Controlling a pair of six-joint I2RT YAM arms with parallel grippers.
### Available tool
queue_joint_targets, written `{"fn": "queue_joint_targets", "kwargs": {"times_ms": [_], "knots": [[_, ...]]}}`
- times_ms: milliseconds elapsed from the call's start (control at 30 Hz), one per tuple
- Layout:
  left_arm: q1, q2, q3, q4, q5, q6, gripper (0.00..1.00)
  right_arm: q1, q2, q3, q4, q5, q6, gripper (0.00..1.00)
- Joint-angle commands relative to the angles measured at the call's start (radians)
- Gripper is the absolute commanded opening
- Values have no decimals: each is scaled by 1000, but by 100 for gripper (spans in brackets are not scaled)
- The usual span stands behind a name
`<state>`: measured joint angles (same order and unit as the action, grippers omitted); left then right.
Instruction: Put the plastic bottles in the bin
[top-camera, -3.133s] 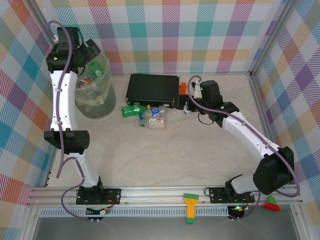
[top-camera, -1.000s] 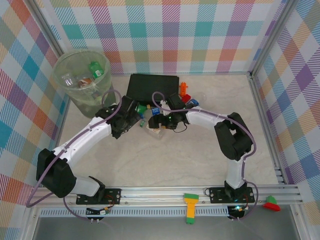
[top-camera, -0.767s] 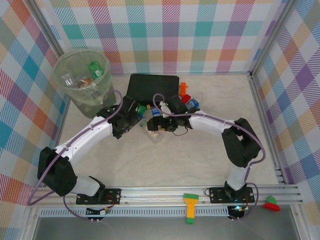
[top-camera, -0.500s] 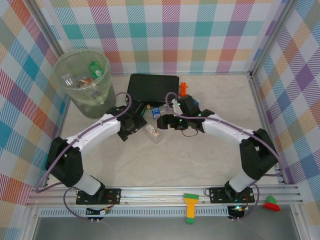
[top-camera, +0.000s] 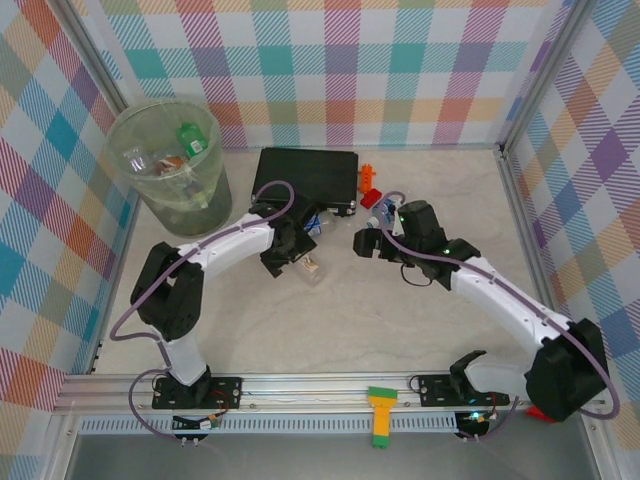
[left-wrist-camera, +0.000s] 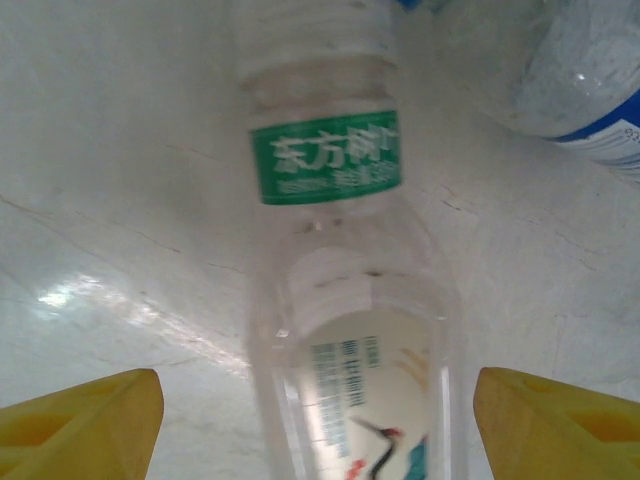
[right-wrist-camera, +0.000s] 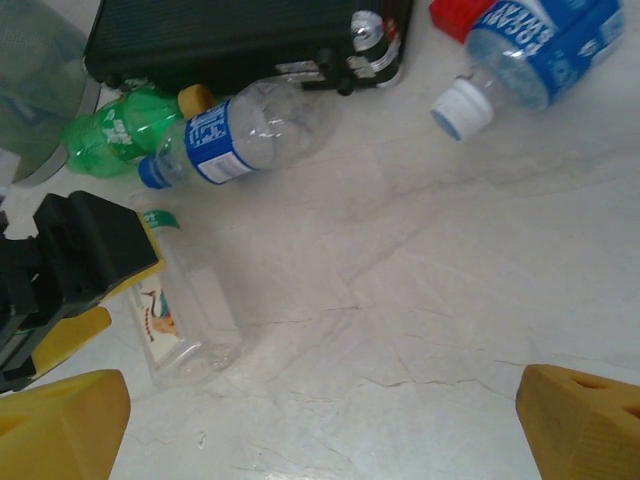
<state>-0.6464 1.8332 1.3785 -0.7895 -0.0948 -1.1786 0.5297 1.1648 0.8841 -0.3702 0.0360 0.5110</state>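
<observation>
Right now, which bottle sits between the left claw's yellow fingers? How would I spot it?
Find the flat black case at the back of the table. Bottles lie just in front of it; the clear bottle you want lies farthest from the case, between the left gripper's yellow fingers. Only it has a green band and a white bird label.
</observation>
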Motion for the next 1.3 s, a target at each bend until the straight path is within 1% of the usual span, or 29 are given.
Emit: {"fn": "queue_joint_targets", "kwargs": {"times_ms": [0, 133, 233, 300, 467, 533, 633, 733, 800, 1033, 1133, 1267], "knots": [[-15, 43, 51, -27, 32, -41, 80, -8, -36, -22, -43, 67, -18, 99], [-16, 86, 72, -37, 37, -49, 78, -14, -55, -28, -49, 71, -22, 99], [-17, 108, 78, -51, 38, -49, 75, -17, -63, -34, -47, 74, -24, 99], [-17, 116, 74, -50, 34, -51, 71, -18, -65, -36, -46, 73, -25, 99], [-17, 129, 62, -31, 35, -63, 69, -23, -69, -39, -42, 65, -32, 99], [-16, 130, 58, -27, 32, -64, 61, -23, -73, -36, -42, 62, -38, 99], [-16, 122, 54, -40, 20, -63, 59, -25, -83, -34, -47, 68, -45, 99], [-16, 98, 47, -57, 4, -55, 59, -27, -94, -34, -44, 71, -52, 99], [-16, 75, 34, -52, -3, -46, 56, -27, -93, -31, -43, 70, -56, 99], [-19, -18, 24, -98, -19, 7, 56, -27, -85, -9, -24, 51, -56, 99], [-24, -74, 46, -148, -59, 66, 56, -27, -80, 4, -18, 40, -58, 99], [-28, -133, 118, -252, -144, 175, 56, -27, -73, 37, -15, 25, -70, 99]]}}
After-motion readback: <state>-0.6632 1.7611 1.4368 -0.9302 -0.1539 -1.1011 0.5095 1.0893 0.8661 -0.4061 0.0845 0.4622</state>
